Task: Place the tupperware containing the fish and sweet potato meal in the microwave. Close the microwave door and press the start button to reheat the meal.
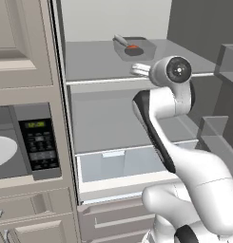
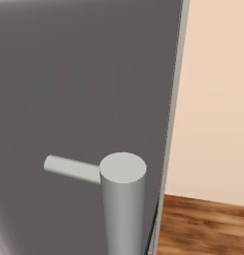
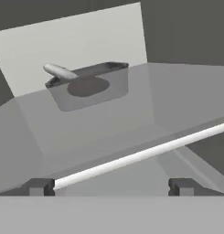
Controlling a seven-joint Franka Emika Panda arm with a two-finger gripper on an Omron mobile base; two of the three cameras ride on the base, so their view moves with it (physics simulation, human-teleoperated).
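Observation:
The dark-grey tupperware [image 1: 137, 51] sits at the back of the upper fridge shelf [image 1: 94, 61]. In it lie an orange-red chunk [image 1: 132, 47] and a pale elongated fish piece [image 1: 120, 39] that sticks out over the rim. In the hand view the tupperware [image 3: 93, 89] stands ahead and left of centre, with the fish piece [image 3: 61, 71] on its left edge. My gripper [image 3: 111, 187] is open and holds nothing, hovering at the shelf's front edge, well short of the tub; in the left base view the gripper [image 1: 139, 70] pokes out beside the wrist. The microwave [image 1: 23, 142] is at the left, its white turntable [image 1: 1, 152] exposed; its door is out of view.
The shelf's white front rail [image 3: 141, 157] crosses just in front of my fingertips. Below are a second shelf and a pale drawer [image 1: 122, 163]. Door bins [image 1: 222, 137] stand on the right. The right base view faces a grey door panel with a bar handle [image 2: 121, 199]. Cabinet drawers [image 1: 32, 213] sit under the microwave.

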